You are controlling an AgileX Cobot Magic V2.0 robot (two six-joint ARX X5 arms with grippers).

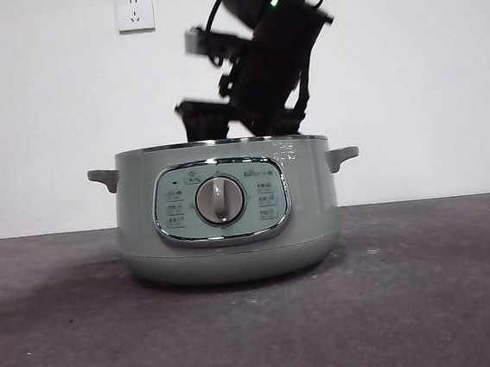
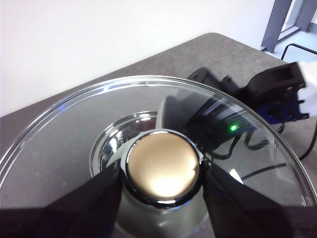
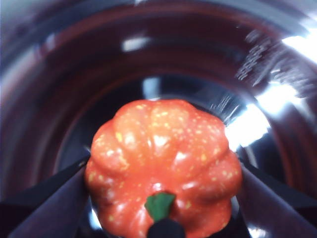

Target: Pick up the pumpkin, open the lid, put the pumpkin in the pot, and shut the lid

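The right end effector holds the pumpkin inside the pot, below its rim. The left end effector grips the lid by its knob, clear of the pot. Panel writing is too small to read.

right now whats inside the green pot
The right gripper reaches into the pale sage-green electric pot, holding the small orange-red ribbed pumpkin above the dark shiny inner bowl. The pumpkin covers the bowl's floor; from the front, the pot's wall hides everything inside.
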